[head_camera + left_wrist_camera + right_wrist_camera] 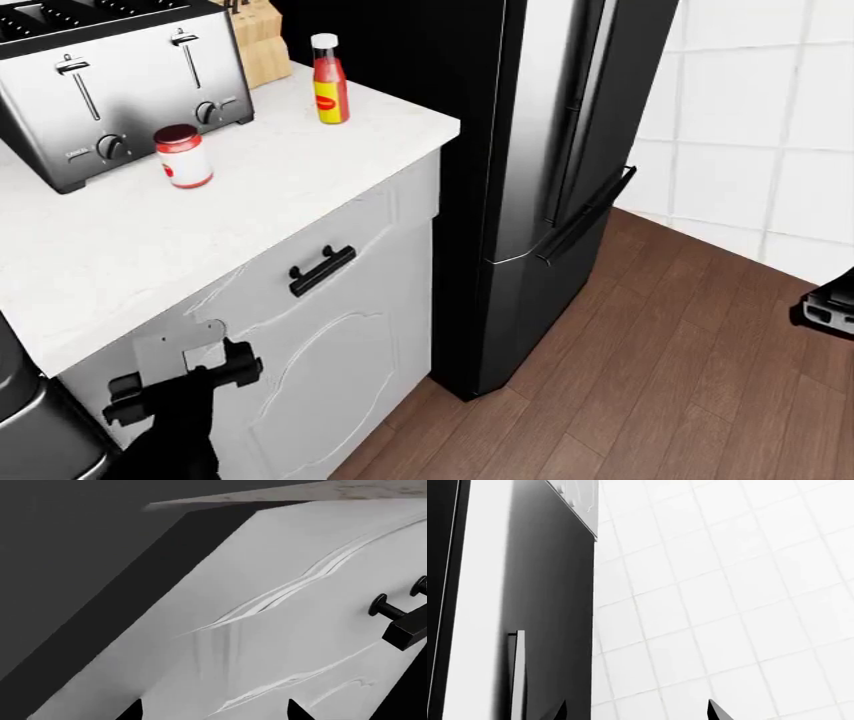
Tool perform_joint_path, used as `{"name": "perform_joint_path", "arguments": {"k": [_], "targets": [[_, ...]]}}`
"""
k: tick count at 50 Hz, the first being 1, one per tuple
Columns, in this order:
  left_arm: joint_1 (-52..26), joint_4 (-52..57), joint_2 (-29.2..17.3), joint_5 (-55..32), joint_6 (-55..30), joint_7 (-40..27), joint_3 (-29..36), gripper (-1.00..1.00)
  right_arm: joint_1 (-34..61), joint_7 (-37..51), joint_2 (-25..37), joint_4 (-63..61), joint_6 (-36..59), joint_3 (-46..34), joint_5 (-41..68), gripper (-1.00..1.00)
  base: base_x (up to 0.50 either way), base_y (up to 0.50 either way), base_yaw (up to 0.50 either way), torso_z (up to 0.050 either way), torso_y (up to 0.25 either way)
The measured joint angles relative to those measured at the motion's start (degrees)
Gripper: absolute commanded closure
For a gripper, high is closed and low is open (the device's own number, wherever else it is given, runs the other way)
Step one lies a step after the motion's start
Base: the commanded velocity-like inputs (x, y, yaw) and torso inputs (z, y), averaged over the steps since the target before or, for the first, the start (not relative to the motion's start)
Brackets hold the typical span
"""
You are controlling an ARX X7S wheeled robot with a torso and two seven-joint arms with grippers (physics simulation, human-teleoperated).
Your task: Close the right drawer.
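The right drawer (350, 243) sits just under the white countertop (267, 190). Its white front carries a short black bar handle (322, 270). The panel lies about flush with the moulded cabinet door (340, 370) below, and none of its inside shows. My left gripper (183, 385) hangs open in front of the cabinet face, below and left of the handle, touching nothing. In the left wrist view the gripper (217, 712) faces the white moulded face (267, 630), with a black bar handle (402, 625) off to one side. My right gripper (637, 712) is open and empty, facing a tiled wall (727, 605).
On the countertop stand a steel toaster (114, 80), a red jar (183, 155), a sauce bottle (328, 80) and a knife block (263, 35). A tall black and steel fridge (547, 180) stands right of the cabinet. Wooden floor (667, 380) spreads beyond, where part of my right arm (830, 305) shows.
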Motion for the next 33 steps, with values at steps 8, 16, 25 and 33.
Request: {"name": "perform_joint_path", "arguments": {"k": [8, 16, 25, 33], "targets": [[0.06, -2.37, 0.17, -1.94, -0.88, 0.12, -0.57, -1.0, 0.41, 0.49, 0.34, -0.28, 0.73, -0.75, -0.26, -1.0, 0.0, 0.0, 0.0, 0.0, 0.0], [-0.12, -2.26, 0.07, -1.67, -1.22, -2.08, 0.24, -1.0, 0.53, 0.52, 0.45, 0.14, 0.51, -1.36, -0.67, -1.0, 0.0, 0.0, 0.0, 0.0, 0.0], [-0.28, -1.36, -0.17, -0.71, -1.12, -5.68, 1.41, -1.0, 0.63, 0.58, 0.55, 0.46, 0.3, -1.86, -0.98, -1.0, 0.0, 0.0, 0.0, 0.0, 0.0], [-0.33, -0.07, -0.78, -0.12, -1.31, -7.61, 1.86, -1.0, 0.42, 0.43, 0.55, 0.86, -0.29, -1.91, -1.15, -1.0, 0.0, 0.0, 0.0, 0.0, 0.0]]}}
